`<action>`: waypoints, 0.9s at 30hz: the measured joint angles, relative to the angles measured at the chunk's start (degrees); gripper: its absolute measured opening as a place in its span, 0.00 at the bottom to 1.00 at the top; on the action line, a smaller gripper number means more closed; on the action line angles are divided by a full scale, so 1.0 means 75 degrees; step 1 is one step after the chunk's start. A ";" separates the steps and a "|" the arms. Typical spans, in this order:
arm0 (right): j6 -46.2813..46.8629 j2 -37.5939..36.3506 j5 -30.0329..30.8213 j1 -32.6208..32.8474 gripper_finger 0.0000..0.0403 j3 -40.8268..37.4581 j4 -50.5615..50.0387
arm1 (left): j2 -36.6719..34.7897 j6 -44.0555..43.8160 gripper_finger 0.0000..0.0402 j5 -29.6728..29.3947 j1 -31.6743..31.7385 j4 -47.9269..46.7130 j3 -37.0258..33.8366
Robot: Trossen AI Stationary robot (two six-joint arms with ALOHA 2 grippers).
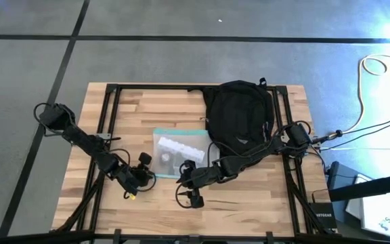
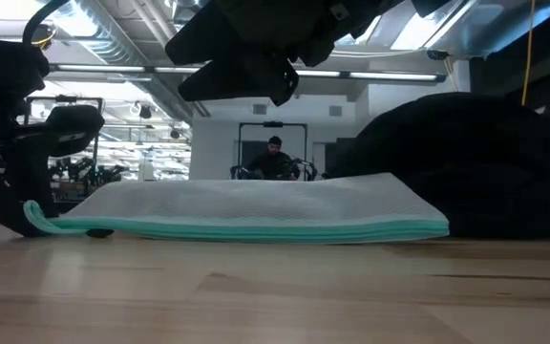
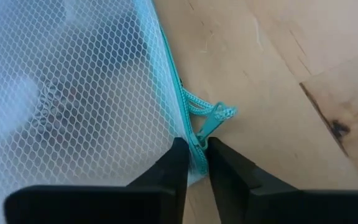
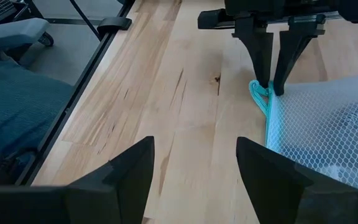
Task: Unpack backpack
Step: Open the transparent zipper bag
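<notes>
The backpack (image 1: 239, 115) lies near the worktop's far right corner. Just beside it, mid-worktop, lies a mesh pouch (image 1: 178, 154) with a teal zipper edge (image 3: 179, 93). My left jaws (image 3: 196, 163) pinch that zipper edge at the pouch's corner. My right jaws (image 4: 194, 171) stand spread above bare worktop (image 4: 166, 93).

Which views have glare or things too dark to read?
High view: blue-white glare at the top right corner, backpack a flat black mass. Low view: bright ceiling lights behind, so the backpack and the arms overhead are silhouettes. Left wrist view: evenly lit, pouch mesh crisp.
</notes>
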 joint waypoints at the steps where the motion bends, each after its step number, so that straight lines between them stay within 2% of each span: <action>1: 0.0000 0.0000 0.0000 0.0000 0.52 0.0000 0.0000 | 0.0003 -0.0003 0.08 0.0003 0.0000 -0.0004 0.0000; 6: -0.0002 0.0000 -0.0003 0.0000 0.52 0.0000 0.0000 | 0.0003 -0.0536 0.01 -0.0037 0.0000 -0.0040 0.0048; 27: -0.0002 0.0015 -0.0009 0.0000 0.52 0.0000 0.0608 | 0.0035 -0.0685 0.00 -0.0497 0.0209 -0.0436 0.1147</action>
